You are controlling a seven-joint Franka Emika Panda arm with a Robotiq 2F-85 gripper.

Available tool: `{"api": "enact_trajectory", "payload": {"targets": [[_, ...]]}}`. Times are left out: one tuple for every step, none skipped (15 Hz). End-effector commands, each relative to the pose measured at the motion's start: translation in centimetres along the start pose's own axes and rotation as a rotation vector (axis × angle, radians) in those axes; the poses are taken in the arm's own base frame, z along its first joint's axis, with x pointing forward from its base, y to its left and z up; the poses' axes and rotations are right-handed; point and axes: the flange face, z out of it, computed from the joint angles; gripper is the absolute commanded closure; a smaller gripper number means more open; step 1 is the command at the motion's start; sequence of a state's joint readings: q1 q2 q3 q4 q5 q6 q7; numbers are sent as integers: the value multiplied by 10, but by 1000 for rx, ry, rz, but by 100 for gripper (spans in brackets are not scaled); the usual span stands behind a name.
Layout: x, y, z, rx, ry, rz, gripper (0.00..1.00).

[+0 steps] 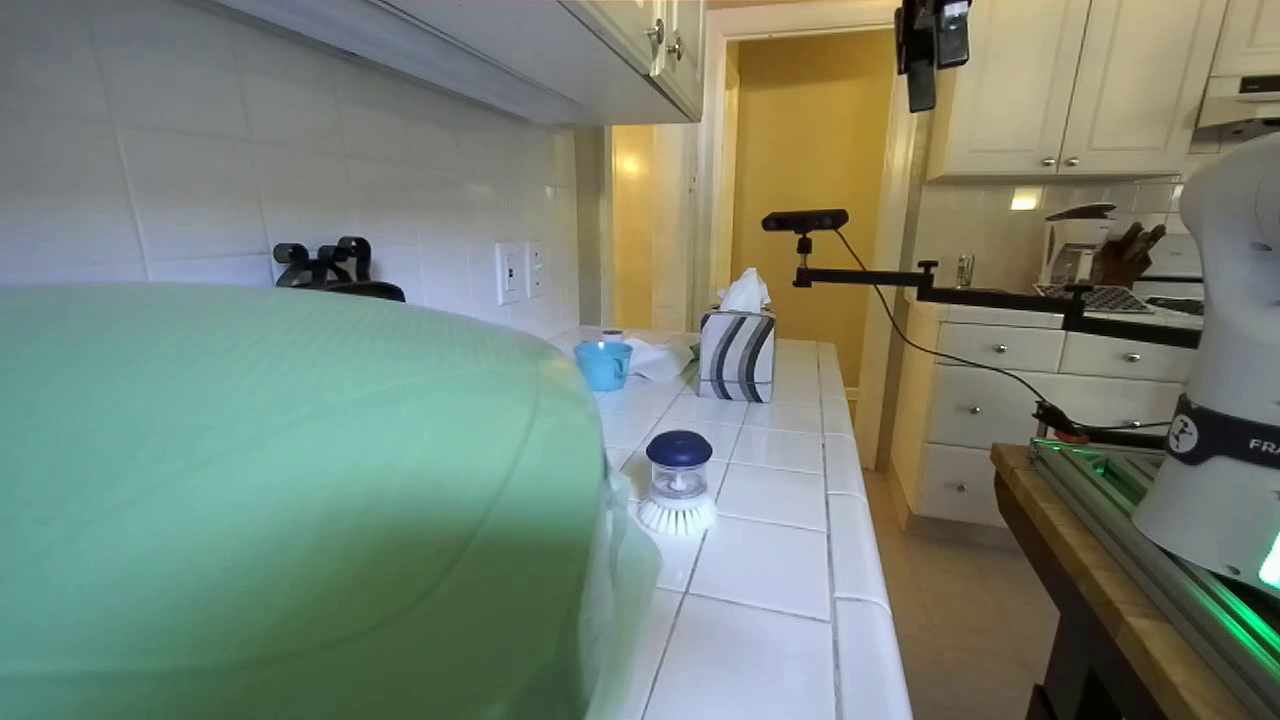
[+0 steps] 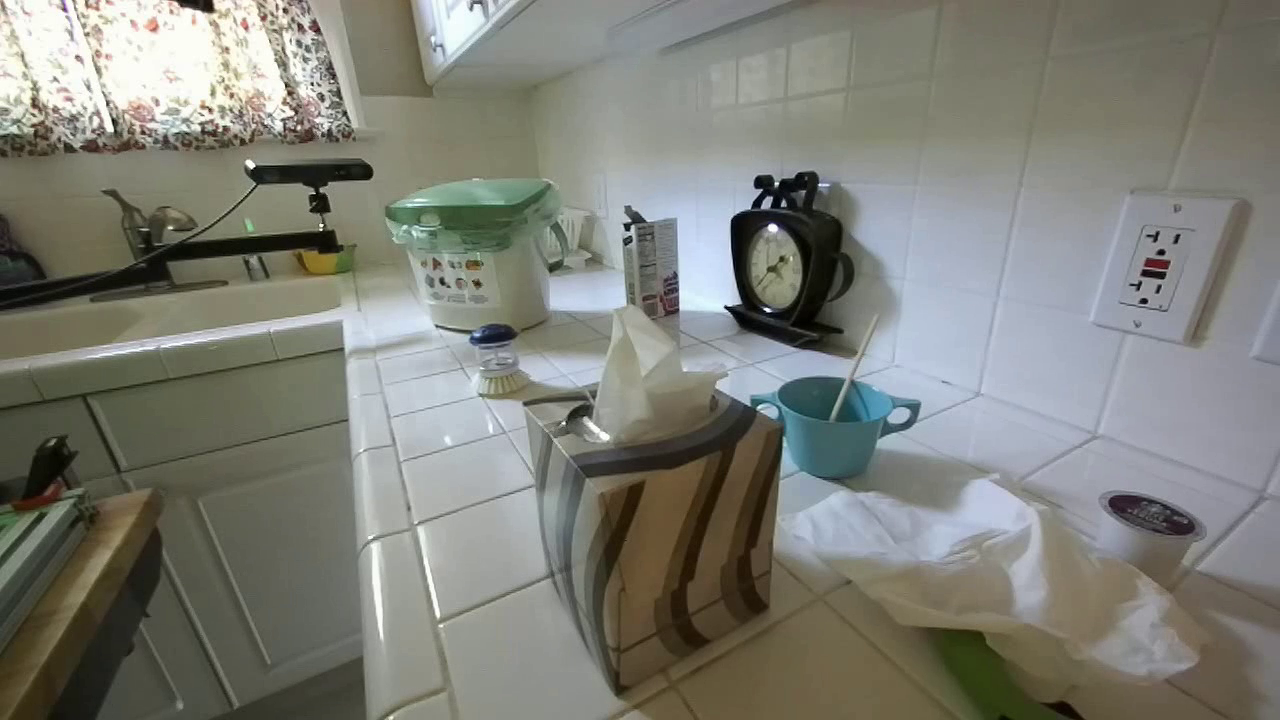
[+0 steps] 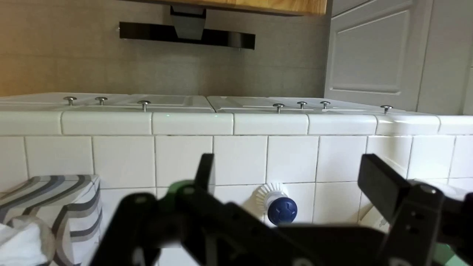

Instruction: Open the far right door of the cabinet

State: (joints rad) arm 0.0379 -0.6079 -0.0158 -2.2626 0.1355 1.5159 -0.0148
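Overhead in an exterior view, the long cream-white cabinet (image 1: 545, 45) is ending in the far right door (image 1: 690, 60), a narrow upright framed panel cut off above. Your black two-fingered claw (image 3: 286, 170) is gaping wide; the door is lying well to picture-left of it there, depth leaving you guessing. The small dark knob (image 1: 675, 48) is showing without detail.

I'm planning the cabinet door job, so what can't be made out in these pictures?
Far right door: top cut off by the upper edge in an exterior view.
Cabinet: upper part cut off likewise in both exterior views.
Counter: partly hidden by the blurred gripper in the wrist view.
Green item: partly hidden under crumpled paper in an exterior view.
Dark lid: print too small to read in an exterior view.
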Motion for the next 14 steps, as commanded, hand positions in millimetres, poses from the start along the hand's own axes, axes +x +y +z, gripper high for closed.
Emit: {"api": "enact_trajectory", "payload": {"targets": [[-2,7,-16,-65,40,39,0],[-2,11,-23,-80,60,49,0],[-3,14,-31,-105,88,62,0],[-4,16,-39,-119,113,67,0],[-6,19,-48,-141,135,81,0],[-8,21,-55,-159,160,97,0],[-11,24,-63,-176,188,106,0],[-13,26,-70,-197,215,115,0],[-15,28,-77,-211,246,122,0],[-16,30,-84,-234,279,126,0],[-16,33,-90,-266,317,132,0],[-16,36,-95,-300,352,130,0],[-14,38,-100,-359,394,116,0],[-12,40,-105,-397,429,123,0]]}}
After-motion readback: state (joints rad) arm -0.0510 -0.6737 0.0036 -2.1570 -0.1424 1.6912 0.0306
